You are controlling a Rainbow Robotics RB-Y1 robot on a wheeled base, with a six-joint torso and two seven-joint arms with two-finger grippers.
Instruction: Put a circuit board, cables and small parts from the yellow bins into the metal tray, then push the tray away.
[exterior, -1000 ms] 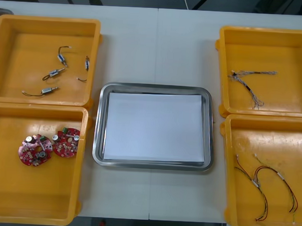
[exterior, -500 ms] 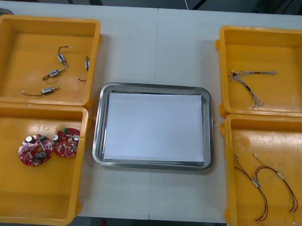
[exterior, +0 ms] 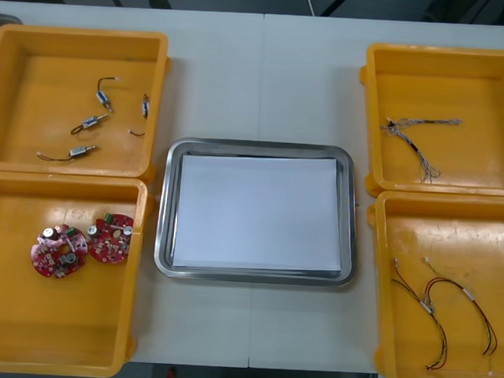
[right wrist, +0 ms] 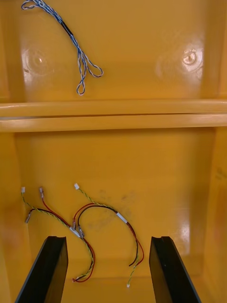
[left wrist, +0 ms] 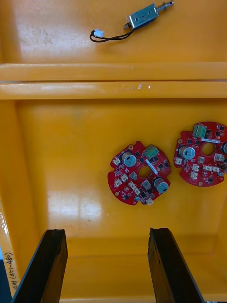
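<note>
Two round red circuit boards (exterior: 59, 250) (exterior: 109, 237) lie in the near left yellow bin (exterior: 2, 345); in the left wrist view the nearer board (left wrist: 140, 173) lies beyond my open left gripper (left wrist: 106, 267), the other board (left wrist: 202, 154) beside it. Small metal parts (exterior: 89, 122) sit in the far left bin; one part (left wrist: 142, 16) is seen past the bin wall. Red and yellow cables (exterior: 439, 310) lie in the near right bin, just ahead of my open right gripper (right wrist: 108, 270), cables (right wrist: 85, 222) reaching between its fingers. A blue and white cable (exterior: 413, 139) (right wrist: 71, 40) rests in the far right bin. The metal tray (exterior: 167, 261) is white inside.
The tray sits mid-table between the bin pairs, with bare table (exterior: 261, 72) beyond it and a strip in front. Bin walls (right wrist: 113, 115) (left wrist: 113, 80) separate near and far bins on each side.
</note>
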